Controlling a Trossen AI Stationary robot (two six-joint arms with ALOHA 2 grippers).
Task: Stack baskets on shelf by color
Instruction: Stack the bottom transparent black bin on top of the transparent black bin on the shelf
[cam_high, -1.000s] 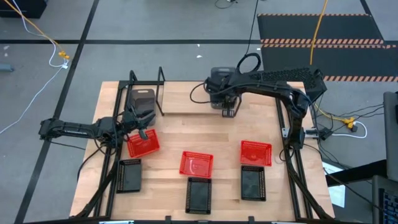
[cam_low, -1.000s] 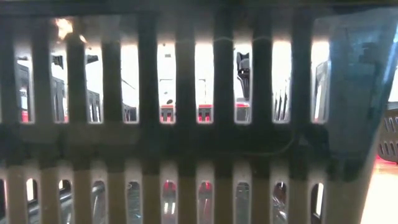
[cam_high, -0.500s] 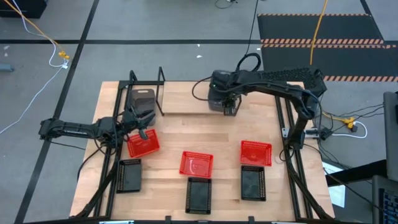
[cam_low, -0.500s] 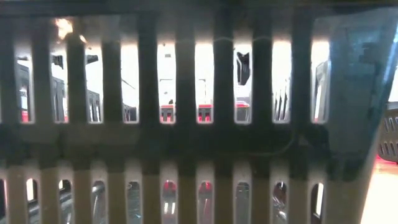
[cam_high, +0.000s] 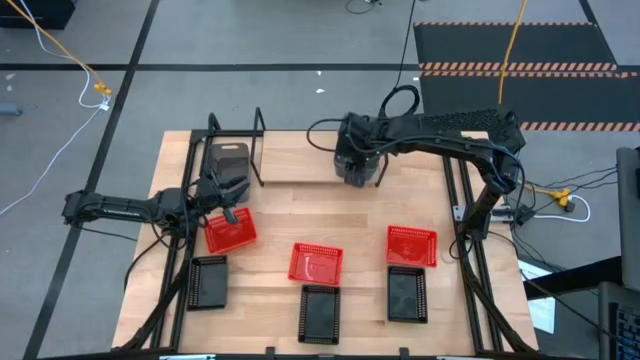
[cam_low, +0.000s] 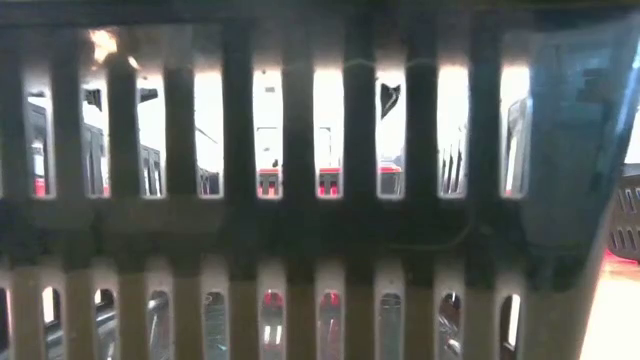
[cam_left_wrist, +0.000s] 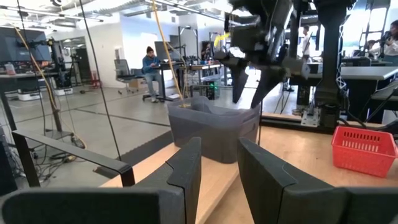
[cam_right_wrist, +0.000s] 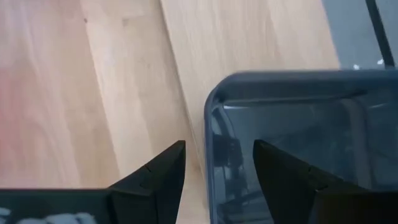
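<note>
Baskets lie across the wooden table (cam_high: 290, 210) in the high view: three red ones, at left (cam_high: 230, 231), middle (cam_high: 316, 262) and right (cam_high: 411, 245), each with a black basket just nearer the front edge, at left (cam_high: 208, 282), middle (cam_high: 320, 313) and right (cam_high: 407, 294). A grey basket (cam_high: 229, 160) sits beside the shelf (cam_high: 236, 148), at the table's far left, and a second grey basket (cam_high: 352, 165) stands near the far middle. The right gripper (cam_high: 362, 160) hangs over this second one; the left gripper (cam_high: 222, 198) hovers between the shelf and the left red basket. In the low view a slotted basket wall (cam_low: 300, 200) fills nearly everything, with slivers of red showing through the slots. The left wrist view shows its fingers (cam_left_wrist: 186, 171) spread apart with nothing between them, the grey basket (cam_left_wrist: 214, 127) ahead and a red basket (cam_left_wrist: 364, 148) beyond. The right wrist view shows its fingers (cam_right_wrist: 163, 171) parted above the grey basket's rim (cam_right_wrist: 214, 99), gripping nothing.
</note>
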